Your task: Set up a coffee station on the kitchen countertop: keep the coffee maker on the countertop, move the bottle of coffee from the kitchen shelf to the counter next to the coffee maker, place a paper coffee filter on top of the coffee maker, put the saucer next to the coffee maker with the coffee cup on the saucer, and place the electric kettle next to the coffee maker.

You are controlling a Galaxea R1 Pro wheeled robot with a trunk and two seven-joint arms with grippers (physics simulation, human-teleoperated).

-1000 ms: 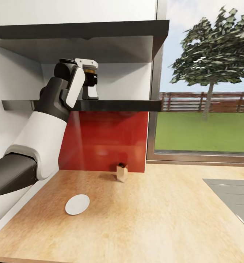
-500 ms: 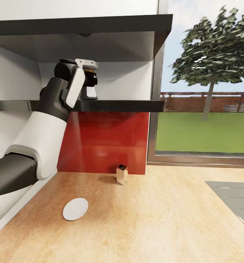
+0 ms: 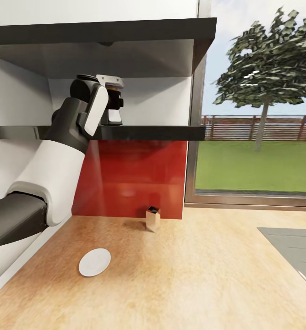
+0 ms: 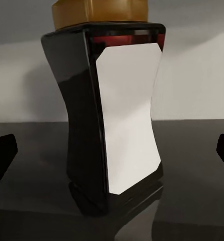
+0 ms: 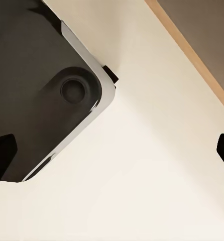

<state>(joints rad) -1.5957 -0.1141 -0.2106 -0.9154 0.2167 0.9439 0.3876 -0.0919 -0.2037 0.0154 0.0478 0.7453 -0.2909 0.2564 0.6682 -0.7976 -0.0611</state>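
The bottle of coffee (image 3: 115, 111), dark glass with a white label and amber lid, stands upright on the lower black shelf (image 3: 148, 132). In the left wrist view the bottle (image 4: 117, 115) sits close in front, centred between the two dark fingertips (image 4: 1, 155). My left gripper (image 4: 112, 153) is open at the bottle's height, its fingertips not touching the glass. A white saucer (image 3: 95, 262) lies on the wooden countertop (image 3: 194, 275) at the left. My right gripper (image 5: 112, 153) is open and holds nothing, over a pale floor.
A small tan box (image 3: 153, 219) stands at the foot of the red backsplash (image 3: 130, 174). An upper shelf (image 3: 102, 46) hangs just above my left wrist. A grey inset panel (image 3: 295, 250) lies at the counter's right. My dark base (image 5: 41, 85) appears in the right wrist view.
The head view shifted slightly a second ago. Since then my left wrist has edged a little toward the bottle. The bottle, saucer and box have not moved.
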